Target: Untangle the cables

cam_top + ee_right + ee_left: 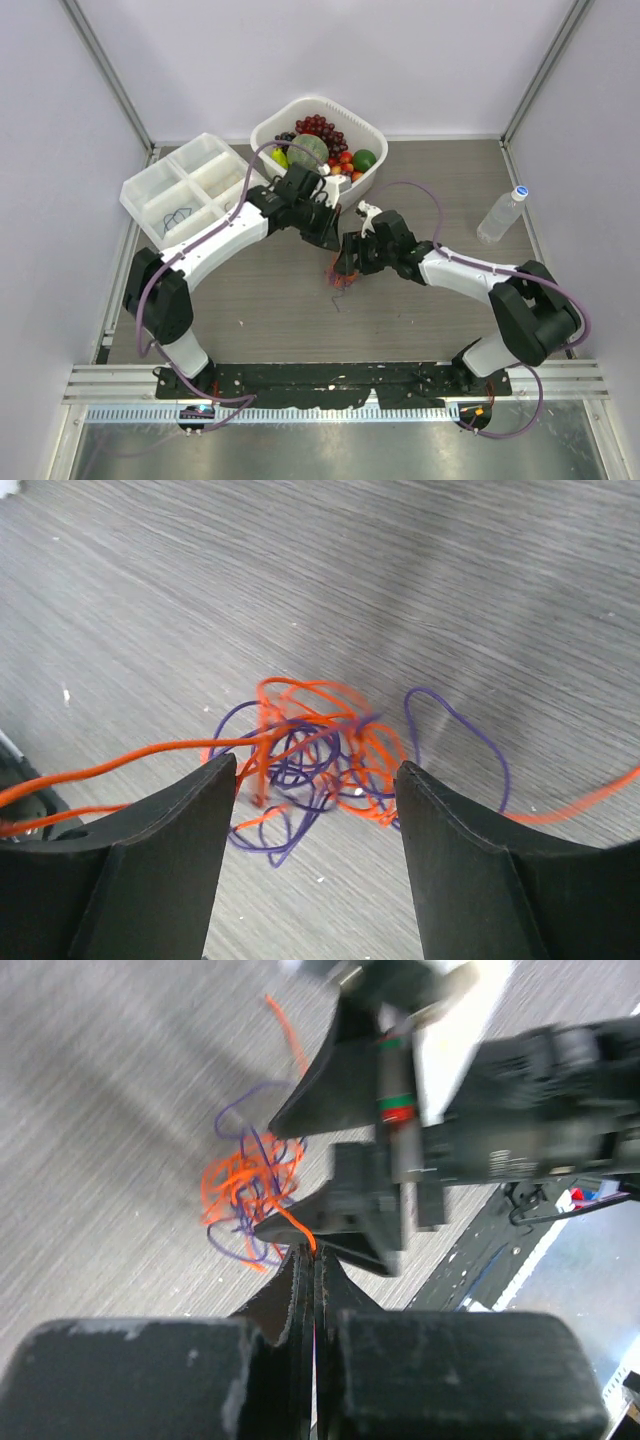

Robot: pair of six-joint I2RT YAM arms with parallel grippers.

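Right wrist view: spread-fingered right gripper (315, 772) straddles the thin orange-and-purple cable tangle (322, 752); left gripper (306, 1260) clamps an orange strand (297, 1228).

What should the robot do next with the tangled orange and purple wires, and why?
Probably shut the right gripper on the purple cable. Its jaws stand open at the tangle, while the left gripper is shut on the orange cable, so pulling apart could follow.

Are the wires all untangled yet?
Not yet. Done: one dark cable seems to lie in the tray. In hand: the left hand pinches an orange cable. Left to do: it and the purple cable are one knot, below the open right hand.
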